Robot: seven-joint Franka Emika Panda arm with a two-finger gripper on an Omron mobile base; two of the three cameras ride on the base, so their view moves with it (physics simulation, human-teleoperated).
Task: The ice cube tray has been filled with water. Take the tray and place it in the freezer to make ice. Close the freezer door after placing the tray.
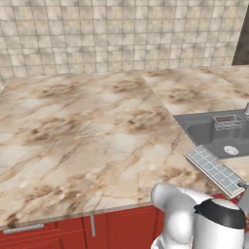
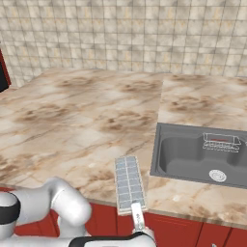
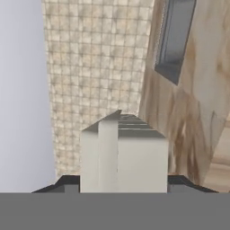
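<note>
We're in the pick-up step. The ice cube tray [image 2: 130, 184] is held above the marble counter [image 1: 82, 131] at its front edge, just left of the sink [image 2: 193, 154], with its near end poking slightly past the counter lip over the red cabinets [image 1: 73, 231]. In the left base view the same tray [image 1: 214, 168] runs diagonally in front of the sink basin [image 1: 219, 136].

The gripper [image 2: 137, 215] sits at the tray's near end, one pale finger reaching up to the tray edge. In the hand view the tray end [image 3: 123, 152] sits right up against the camera, between the dark fingertips [image 3: 67, 182]. The jaws are clamped across that end. The tray is already lifted clear of the counter.

Our read: grasp complete, tray lifted. The next move calls for keeping it level, since the cells hold water, while carrying it to the freezer. A wire basket [image 2: 221, 142] sits in the sink, off the path.
</note>
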